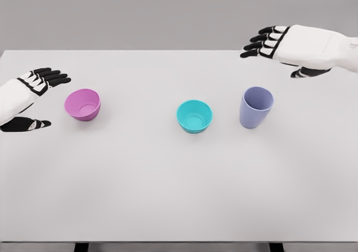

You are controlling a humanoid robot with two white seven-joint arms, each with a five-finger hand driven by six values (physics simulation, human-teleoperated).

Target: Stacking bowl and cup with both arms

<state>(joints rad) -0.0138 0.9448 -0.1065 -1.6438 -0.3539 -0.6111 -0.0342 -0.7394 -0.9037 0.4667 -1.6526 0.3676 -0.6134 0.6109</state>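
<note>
Three vessels stand upright on the white table. A pink bowl is at the left, a teal bowl in the middle, and a taller lavender cup to the right of it. My left hand hovers just left of the pink bowl, fingers spread, thumb low, holding nothing. My right hand hangs above and behind the lavender cup, fingers extended toward the left, not touching it.
The table's far edge runs along the top of the view, with a plain grey wall behind. Its front edge lies at the bottom, with dark legs just showing.
</note>
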